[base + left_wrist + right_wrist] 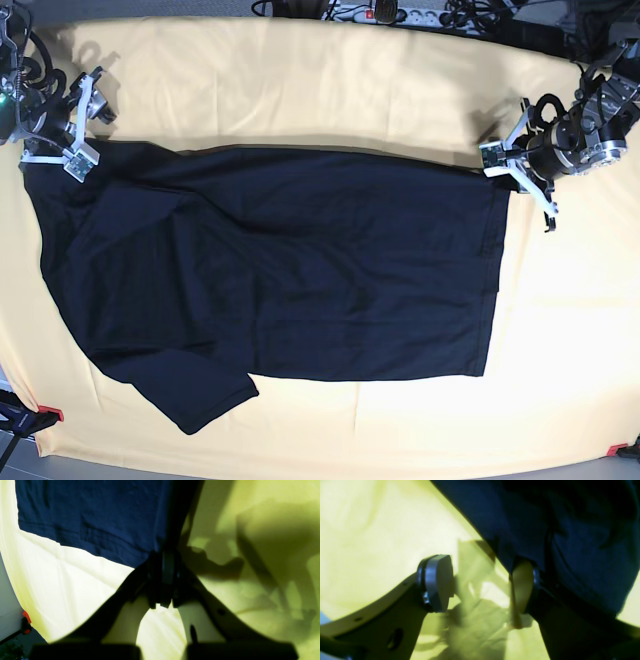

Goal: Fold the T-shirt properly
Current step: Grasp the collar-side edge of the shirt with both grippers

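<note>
The dark navy T-shirt [290, 270] lies spread flat on the yellow table cover [300, 90], hem to the right and one sleeve [190, 395] sticking out at the front left. My left gripper [503, 162] is at the shirt's far right hem corner. In the left wrist view its jaws [163, 562] are shut on that corner of the cloth [100, 517]. My right gripper [78, 152] is at the shirt's far left corner. In the right wrist view it [480, 585] is open, with the cloth [570, 542] draped against the right-hand finger [522, 587].
Cables and a power strip [400, 12] run along the table's back edge. Red clamps [48, 413] hold the yellow cover at the front corners; one shows in the left wrist view [26, 617]. Bare yellow cover lies behind and in front of the shirt.
</note>
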Robot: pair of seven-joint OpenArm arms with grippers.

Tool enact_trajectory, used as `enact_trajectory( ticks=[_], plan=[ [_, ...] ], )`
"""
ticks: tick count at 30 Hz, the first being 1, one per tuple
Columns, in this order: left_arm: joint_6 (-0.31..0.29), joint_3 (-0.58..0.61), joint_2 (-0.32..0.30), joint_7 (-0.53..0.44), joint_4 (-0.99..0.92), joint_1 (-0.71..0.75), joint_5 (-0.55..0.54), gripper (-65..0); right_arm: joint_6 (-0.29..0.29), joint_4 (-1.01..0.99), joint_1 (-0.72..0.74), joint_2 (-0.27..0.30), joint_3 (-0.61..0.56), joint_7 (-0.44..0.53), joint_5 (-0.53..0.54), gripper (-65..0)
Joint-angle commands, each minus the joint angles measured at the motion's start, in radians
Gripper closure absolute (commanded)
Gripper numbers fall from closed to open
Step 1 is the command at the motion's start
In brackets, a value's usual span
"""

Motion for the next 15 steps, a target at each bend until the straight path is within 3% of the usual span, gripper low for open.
enact_trajectory(
  ticks=[1,6,8,11,15],
  plan=[
    [0.012,-0.012,-0.022,-0.003,0.010,-0.012,0.003,0.0,-0.001,0.010,0.008,0.023,0.012,0.021,-0.016,-40.6],
    [0.013,-0.012,-0.022,-0.003,0.010,-0.012,0.002,0.0,-0.001,0.010,0.008,0.023,0.012,0.037,-0.048,-41.2],
    [0.013,-0.012,-0.022,-0.003,0.010,-0.012,0.002,0.0,-0.001,0.010,0.008,0.023,0.012,0.083,-0.105,-45.7],
    [0.013,-0.012,-0.022,-0.003,0.010,-0.012,0.002,0.0,-0.070,0.010,0.008,0.023,0.012,0.154,-0.204,-46.9],
    [0.013,-0.012,-0.022,-0.004,0.011,-0.012,0.002,0.0,-0.082,0.010,0.008,0.023,0.012,0.166,-0.224,-46.9]
  ],
)
